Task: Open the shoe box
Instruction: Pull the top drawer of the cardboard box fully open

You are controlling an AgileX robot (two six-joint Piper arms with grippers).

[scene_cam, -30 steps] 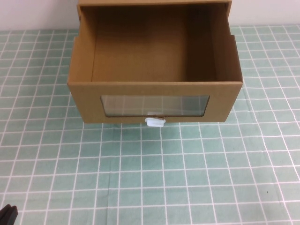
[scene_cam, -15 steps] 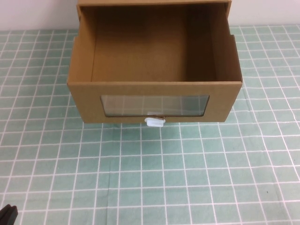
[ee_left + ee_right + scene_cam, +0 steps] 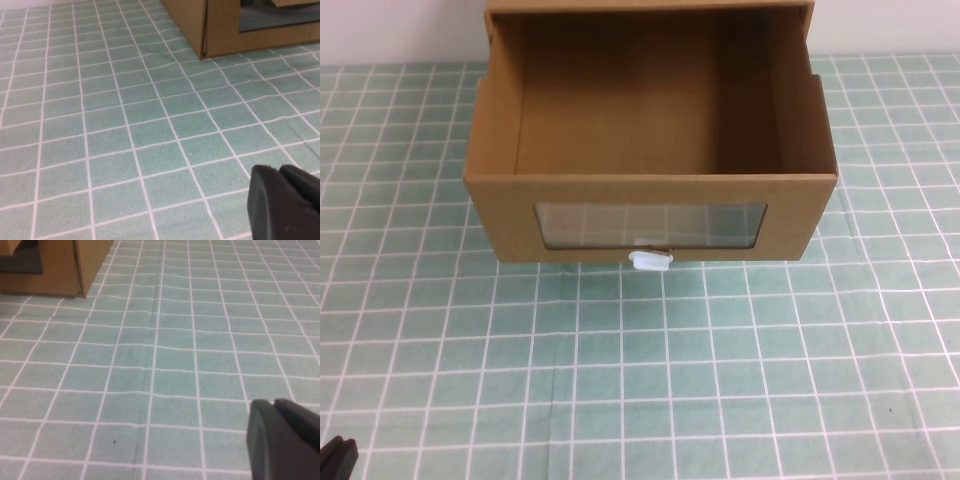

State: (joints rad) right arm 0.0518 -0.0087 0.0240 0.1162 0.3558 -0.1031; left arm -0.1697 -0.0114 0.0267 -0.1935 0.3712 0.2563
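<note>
Brown cardboard shoe box (image 3: 650, 215) stands open at tabletop's (image 3: 720, 380) far edge; clenched left hand (image 3: 335, 458) at near-left corner; clenched right hand (image 3: 274, 404) also well apart.

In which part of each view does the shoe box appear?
High view: shoe box at top centre; left hand at near-left corner.
Left wrist view: its front corner, beyond the left hand.
Right wrist view: its other front corner, beyond the right hand.
Shared landmark: the green grid cloth.
</note>
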